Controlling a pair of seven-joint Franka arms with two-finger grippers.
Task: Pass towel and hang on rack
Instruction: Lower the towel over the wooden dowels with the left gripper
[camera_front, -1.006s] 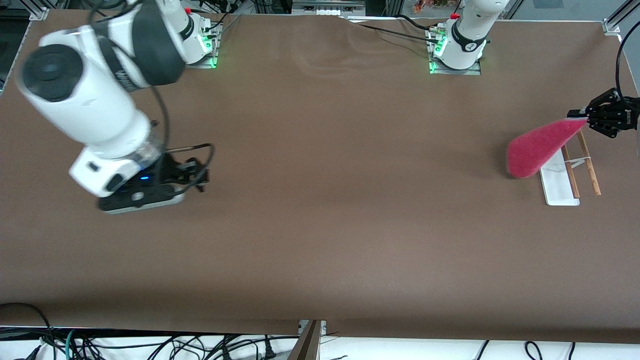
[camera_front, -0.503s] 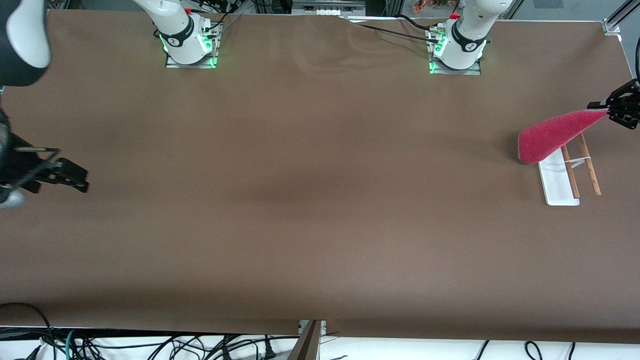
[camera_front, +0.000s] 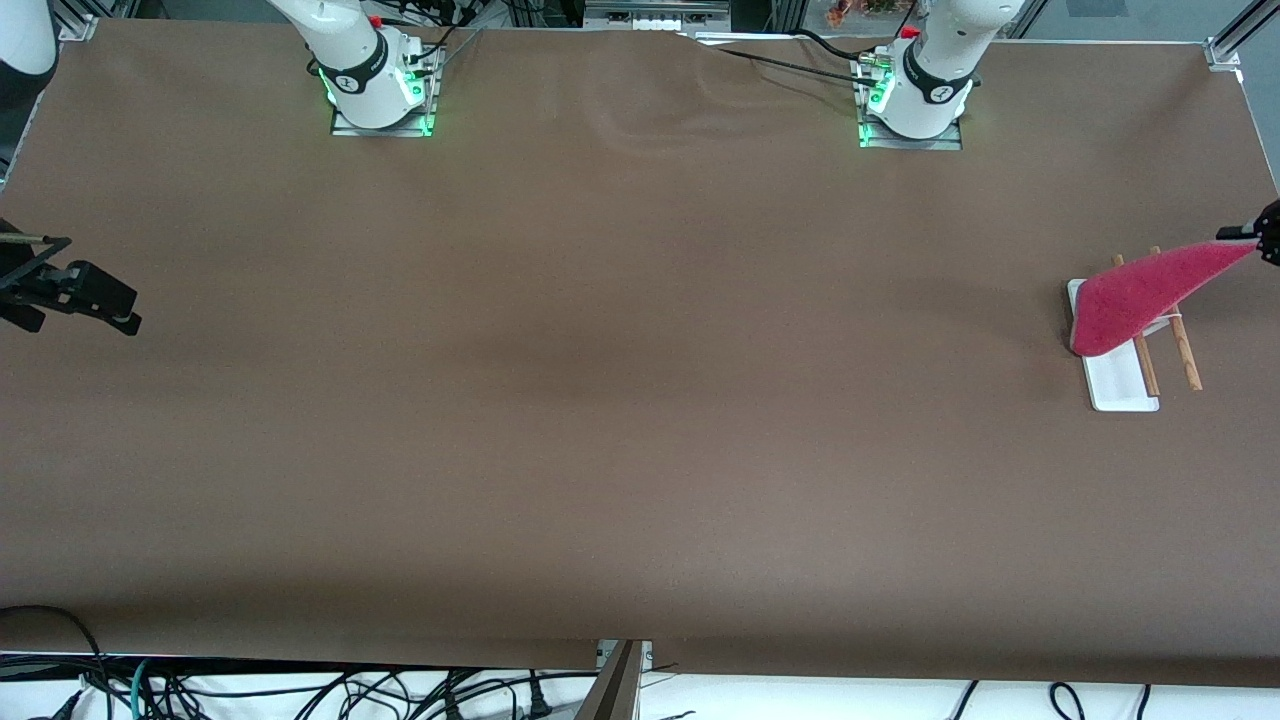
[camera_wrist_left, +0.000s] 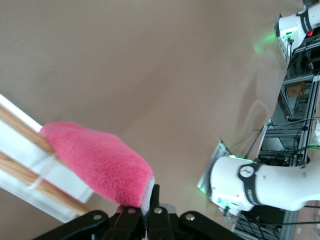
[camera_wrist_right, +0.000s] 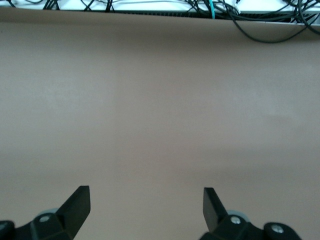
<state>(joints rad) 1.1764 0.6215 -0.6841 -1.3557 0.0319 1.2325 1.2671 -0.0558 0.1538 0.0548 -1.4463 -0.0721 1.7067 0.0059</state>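
The pink-red fuzzy towel (camera_front: 1145, 295) hangs stretched in the air from one corner, over the rack (camera_front: 1115, 385) at the left arm's end of the table. My left gripper (camera_front: 1252, 240) is shut on that corner at the frame's edge. In the left wrist view the towel (camera_wrist_left: 97, 167) lies over the two brown rods (camera_wrist_left: 22, 127) and the white base (camera_wrist_left: 65, 182), pinched in the left gripper (camera_wrist_left: 146, 207). My right gripper (camera_front: 125, 322) is open and empty, up over the right arm's end of the table; its fingers (camera_wrist_right: 77, 200) stand wide apart over bare brown table.
The brown table cover (camera_front: 620, 380) fills the view. The arms' bases (camera_front: 375, 85) (camera_front: 915, 95) stand along the table's back edge. Cables (camera_wrist_right: 250, 20) hang along the front edge.
My left gripper has carried the towel farther toward the table's end, so the cloth now lies over the rack's rods. My right arm has withdrawn toward its end of the table, gripper open.
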